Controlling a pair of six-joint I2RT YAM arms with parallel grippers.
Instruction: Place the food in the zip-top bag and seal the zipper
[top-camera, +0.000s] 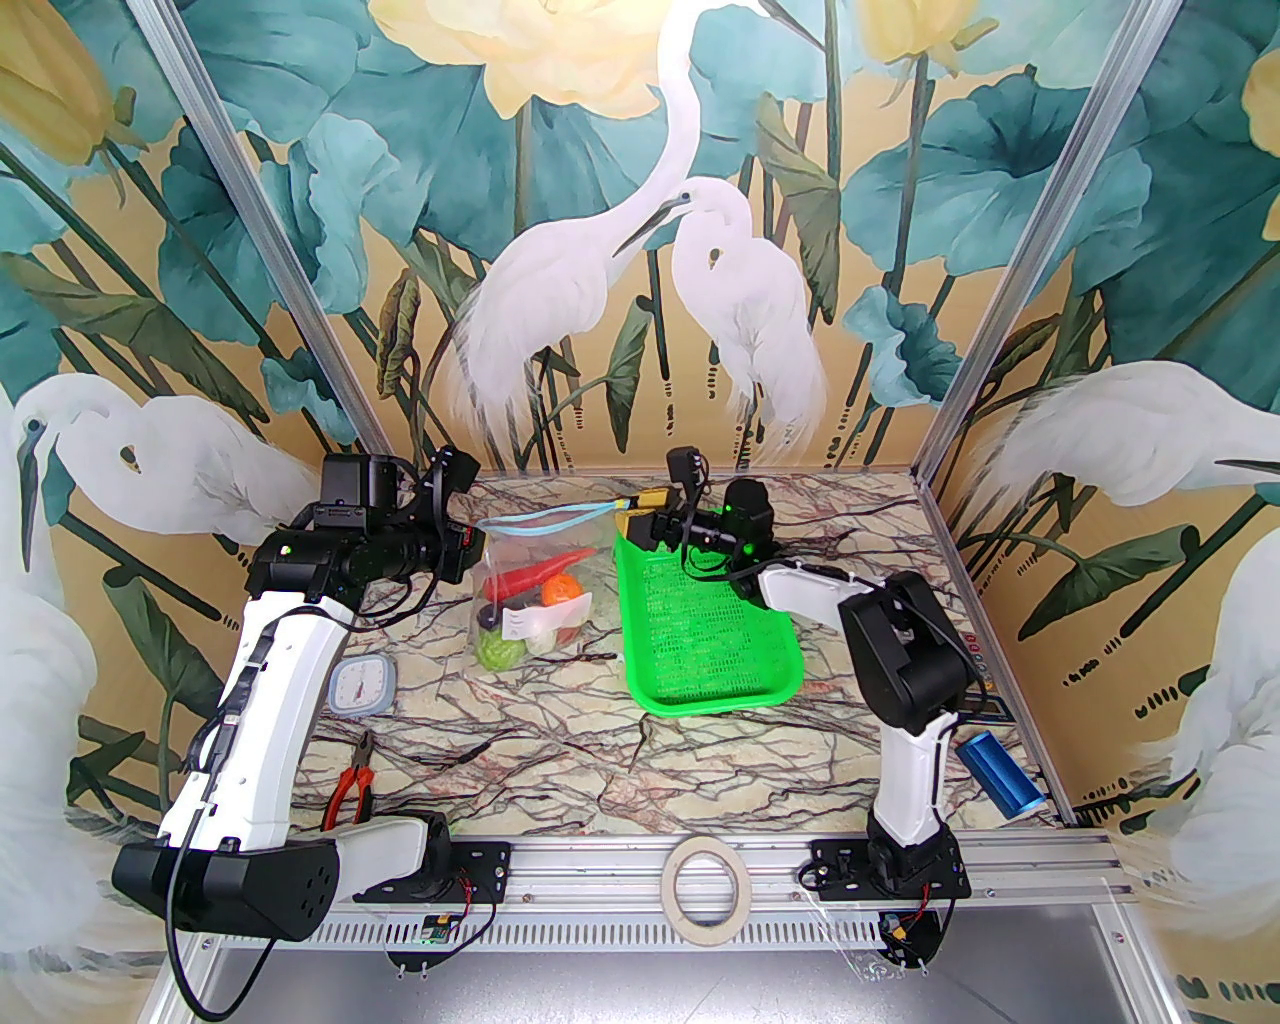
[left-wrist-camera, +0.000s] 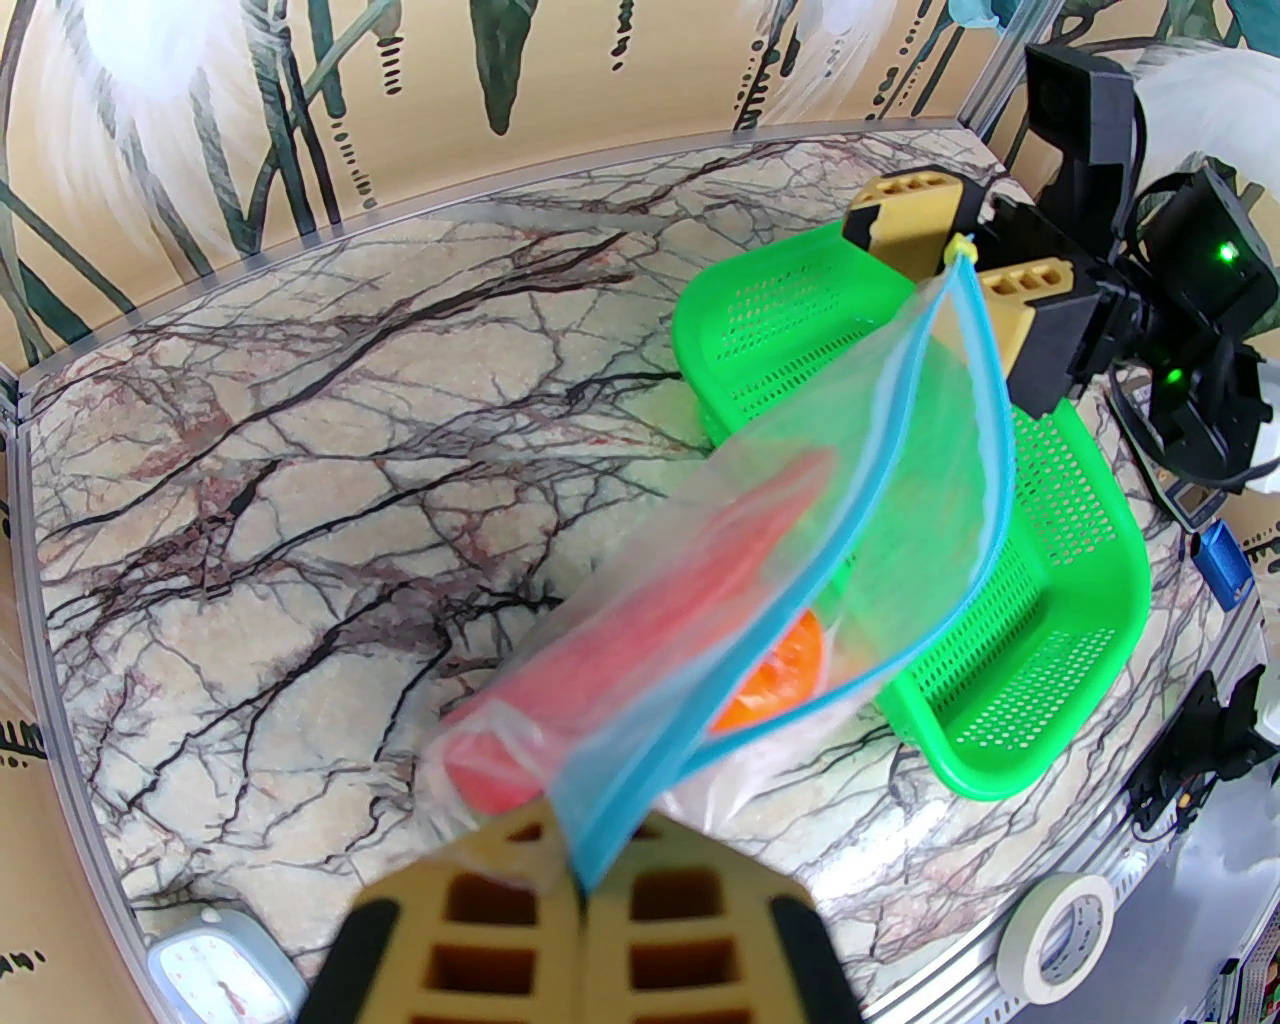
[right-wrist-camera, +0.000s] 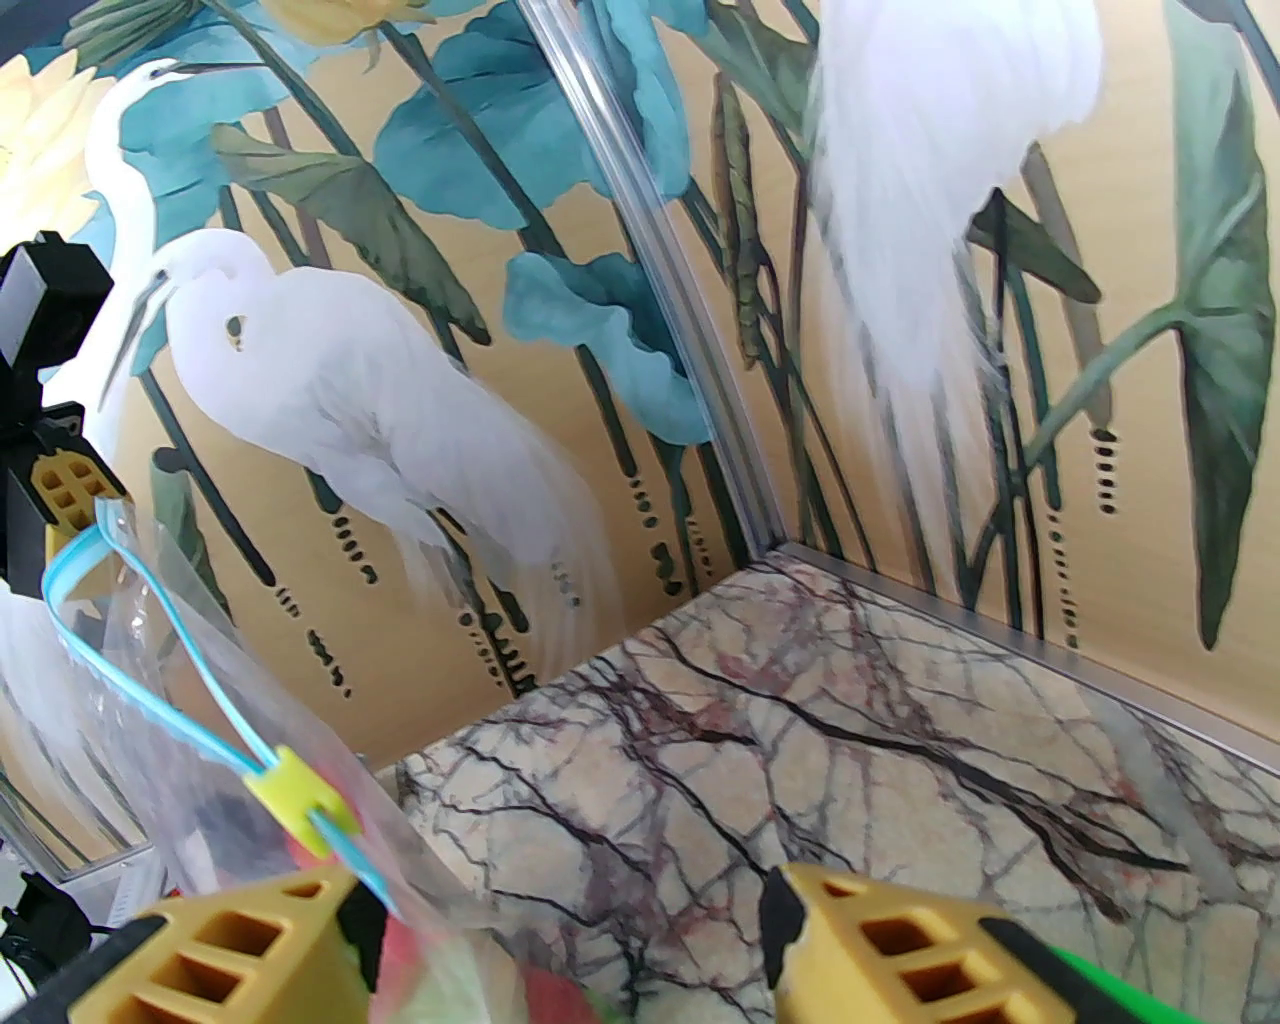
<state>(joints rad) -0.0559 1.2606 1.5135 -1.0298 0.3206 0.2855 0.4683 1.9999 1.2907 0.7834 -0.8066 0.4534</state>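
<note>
Zip-top bag (top-camera: 520, 600): far middle of tabletop (top-camera: 560, 740), food (top-camera: 535, 578) inside, mouth partly open. Zipper (left-wrist-camera: 625, 815) left end pinched in left end effector (left-wrist-camera: 590, 862). Right end effector (right-wrist-camera: 555, 900) spread, yellow slider (right-wrist-camera: 300, 795) just beside one finger. Green basket (top-camera: 710, 640) just right of bag.

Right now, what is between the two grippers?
The bag, food inside, its zipper running from the shut left gripper to the open right gripper. The left wrist view shows it best.

A lab's robot test cell. Printed panels (top-camera: 600, 250) wall a marbled table (top-camera: 560, 740). A rail (top-camera: 600, 858) holds the left arm (top-camera: 265, 690) and right arm (top-camera: 905, 780).
</note>
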